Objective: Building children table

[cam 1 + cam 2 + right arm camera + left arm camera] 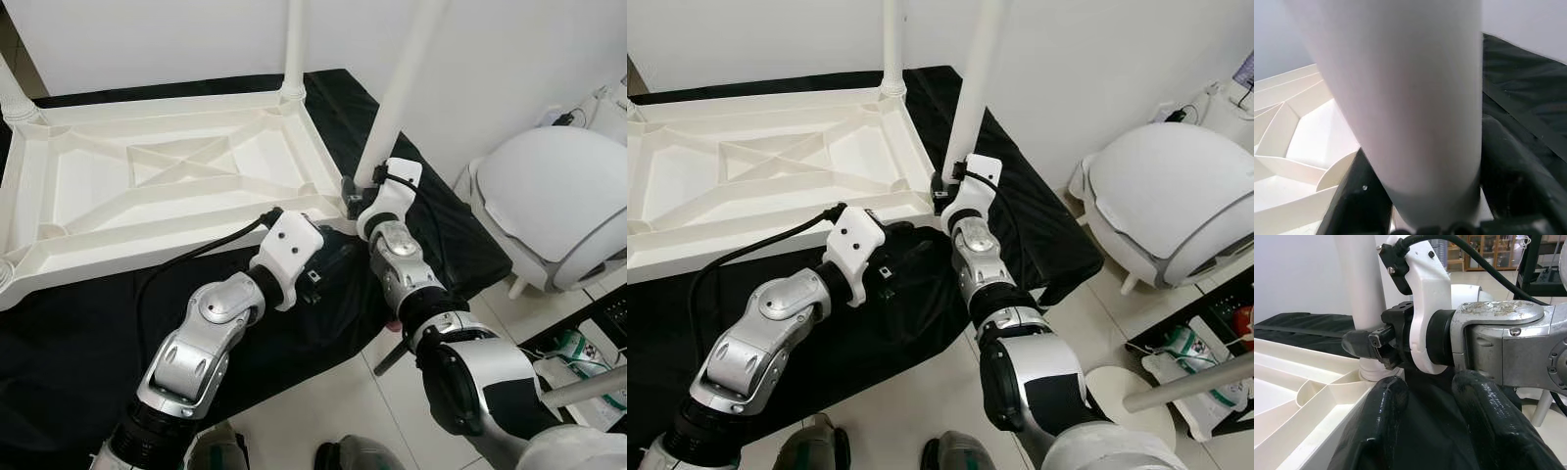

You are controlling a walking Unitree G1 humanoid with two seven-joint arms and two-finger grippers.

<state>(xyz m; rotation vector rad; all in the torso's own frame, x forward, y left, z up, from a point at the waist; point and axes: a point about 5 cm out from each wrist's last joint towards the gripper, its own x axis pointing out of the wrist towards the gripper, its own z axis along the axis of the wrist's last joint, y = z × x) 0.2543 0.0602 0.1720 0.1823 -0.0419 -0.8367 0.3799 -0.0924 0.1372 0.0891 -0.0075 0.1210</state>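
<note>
Black cloth (88, 323) cushions the upturned tabletop (157, 186), upper left. Mid-frame, the leg (402, 88) is clasped by the right gripper (355, 196) for seating; the left gripper (1430, 431) is held apart, empty, alongside.

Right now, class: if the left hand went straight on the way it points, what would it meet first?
Probably the right hand, which lies just beyond the left hand and grips the white leg. The tabletop lies off to one side. Depth is uncertain.
</note>
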